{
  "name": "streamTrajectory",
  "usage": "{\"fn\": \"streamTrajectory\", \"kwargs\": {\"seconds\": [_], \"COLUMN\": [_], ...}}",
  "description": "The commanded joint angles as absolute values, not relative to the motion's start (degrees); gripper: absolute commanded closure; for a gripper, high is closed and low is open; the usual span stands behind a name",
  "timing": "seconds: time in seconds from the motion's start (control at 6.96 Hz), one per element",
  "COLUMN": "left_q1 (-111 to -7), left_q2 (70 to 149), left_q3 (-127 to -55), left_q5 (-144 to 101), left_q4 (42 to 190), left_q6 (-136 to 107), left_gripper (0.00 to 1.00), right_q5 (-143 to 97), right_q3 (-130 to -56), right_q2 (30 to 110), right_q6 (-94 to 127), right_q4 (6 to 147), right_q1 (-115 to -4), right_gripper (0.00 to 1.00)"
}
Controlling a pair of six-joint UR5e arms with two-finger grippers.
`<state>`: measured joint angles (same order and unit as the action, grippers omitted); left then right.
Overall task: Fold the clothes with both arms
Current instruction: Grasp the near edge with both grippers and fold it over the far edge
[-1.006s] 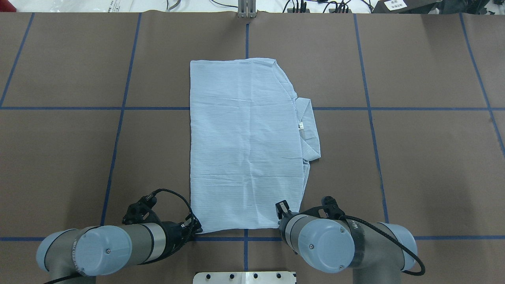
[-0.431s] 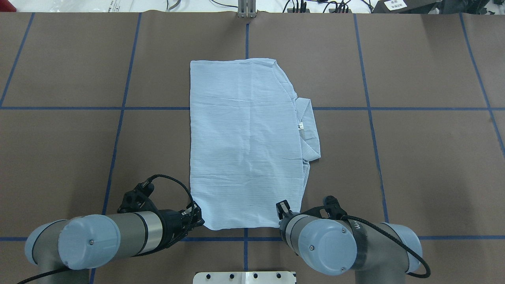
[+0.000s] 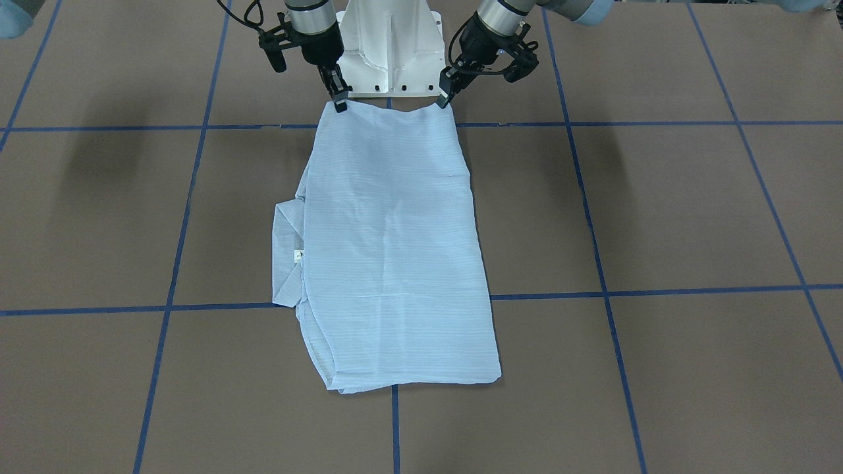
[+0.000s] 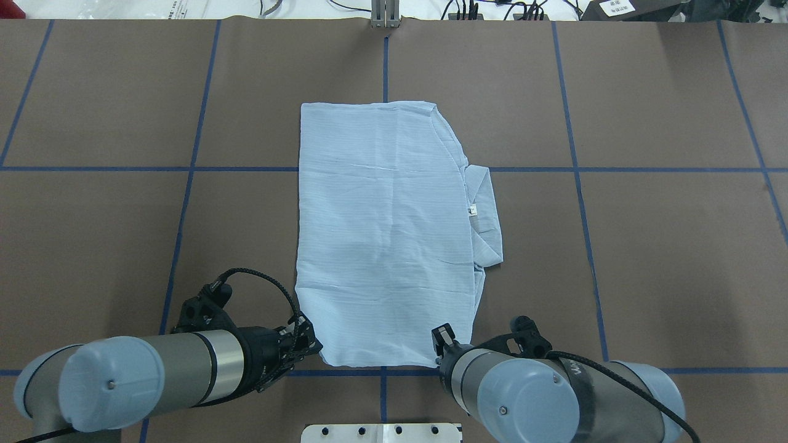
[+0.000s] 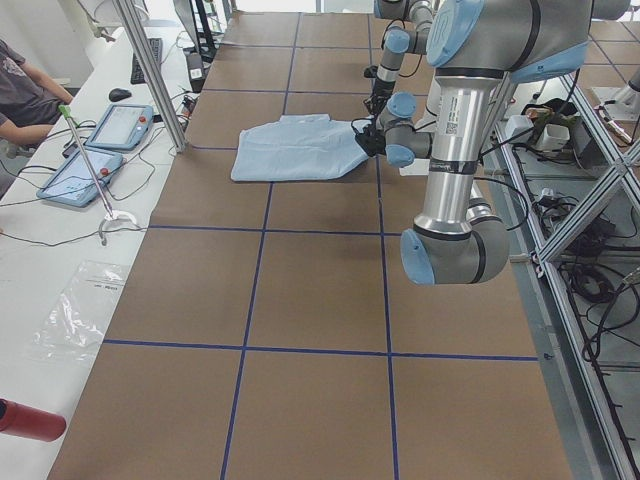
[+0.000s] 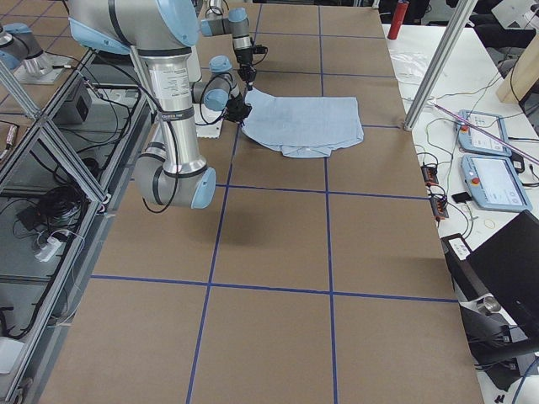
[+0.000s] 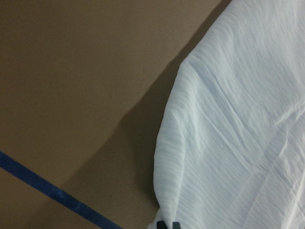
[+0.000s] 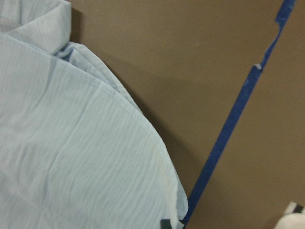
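Note:
The clothes are one light-blue shirt (image 4: 385, 234), folded into a long rectangle at the table's middle, its collar and white tag (image 4: 473, 210) sticking out on the right. My left gripper (image 4: 314, 347) is shut on the near left corner of the shirt. My right gripper (image 4: 440, 344) is shut on the near right corner. In the front-facing view both corners of the shirt (image 3: 395, 243) hang slightly raised from the right gripper (image 3: 339, 105) and left gripper (image 3: 442, 100). Each wrist view shows cloth (image 7: 238, 133) (image 8: 71, 152) running into the fingertips at the bottom edge.
Blue tape lines (image 4: 184, 169) grid the brown table. The robot's white pedestal (image 3: 392, 46) stands just behind the held hem. A metal post (image 4: 385, 15) sits at the far edge. A person (image 5: 25, 95), tablets (image 5: 100, 150) and cables lie beyond the table's far side.
Both arms have drawn back toward the robot's base. The shirt has slid a little that way with them, its far edge now lower in the overhead view.

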<state>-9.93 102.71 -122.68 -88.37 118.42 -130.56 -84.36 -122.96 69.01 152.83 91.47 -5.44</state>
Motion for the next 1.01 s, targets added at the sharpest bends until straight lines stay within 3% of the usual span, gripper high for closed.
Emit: {"fn": "streamTrajectory", "kwargs": {"seconds": [0.0,0.14,0.43,0.86], "left_q1": [-13.24,-20.49,-30.37,-37.95], "left_q2": [104.23,108.24,117.38,123.99], "left_q3": [-129.98,-125.38,-109.06,-91.03], "left_q5": [-88.68,-91.03,-94.30,-94.31], "left_q4": [111.38,111.10,112.32,121.08], "left_q6": [-130.18,-123.99,-116.14,-112.50], "left_gripper": [1.00,1.00,1.00,1.00], "right_q5": [-85.33,-86.30,-96.36,-102.81], "right_q3": [-129.64,-126.25,-109.59,-86.21], "right_q2": [68.30,65.68,53.57,43.46], "right_q6": [151.97,149.09,139.43,132.30], "right_q4": [98.08,97.39,96.77,86.32], "right_q1": [-9.02,-15.06,-29.20,-37.42], "right_gripper": [1.00,1.00,1.00,1.00]}}
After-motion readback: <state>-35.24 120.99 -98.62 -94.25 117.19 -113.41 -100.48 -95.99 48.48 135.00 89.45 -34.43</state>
